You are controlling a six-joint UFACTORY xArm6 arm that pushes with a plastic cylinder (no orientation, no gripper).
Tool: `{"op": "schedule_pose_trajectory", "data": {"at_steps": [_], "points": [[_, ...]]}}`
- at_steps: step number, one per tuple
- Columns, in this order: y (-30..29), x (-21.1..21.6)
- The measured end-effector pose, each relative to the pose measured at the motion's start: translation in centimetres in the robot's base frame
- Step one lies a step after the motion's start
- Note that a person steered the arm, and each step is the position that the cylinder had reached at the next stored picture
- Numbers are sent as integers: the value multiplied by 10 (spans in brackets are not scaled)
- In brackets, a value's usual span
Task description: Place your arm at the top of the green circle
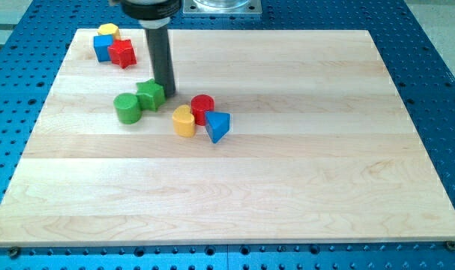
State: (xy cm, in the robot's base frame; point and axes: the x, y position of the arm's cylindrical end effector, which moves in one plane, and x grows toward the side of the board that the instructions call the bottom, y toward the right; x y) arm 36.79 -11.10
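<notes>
A pale wooden board [287, 187] is lying on a blue perforated metal table [437, 90], seen from above and slightly in front. The landmark here is the green round cylinder block [127, 108], which is sitting in the board's upper left part. Touching it on its upper right is a green star-shaped block [150, 94]. A straight dark rod is coming down from the view's top, and my tip [168, 94] is resting just beside the star's right edge, so it is sitting to the upper right of the green cylinder with the star between them. The rod is carrying no claw, so there is nothing spread, pressed together or pinching. To the cylinder's right, a little apart, three blocks are clustering: a yellow heart-like block [184, 121], a red cylinder block [202, 109] and a blue triangular block [218, 126]. Well above and to the left of the green cylinder, near the board's corner, a blue cube-like block [102, 48], a red star-shaped block [123, 53] and a yellow block [107, 31] are huddling together.
</notes>
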Motion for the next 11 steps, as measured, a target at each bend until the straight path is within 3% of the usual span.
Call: {"op": "schedule_pose_trajectory", "data": {"at_steps": [2,4,7,8,10,11], "points": [[-41,29],[-26,-2],[-13,-3],[-46,-1],[-36,-6],[-78,-6]]}}
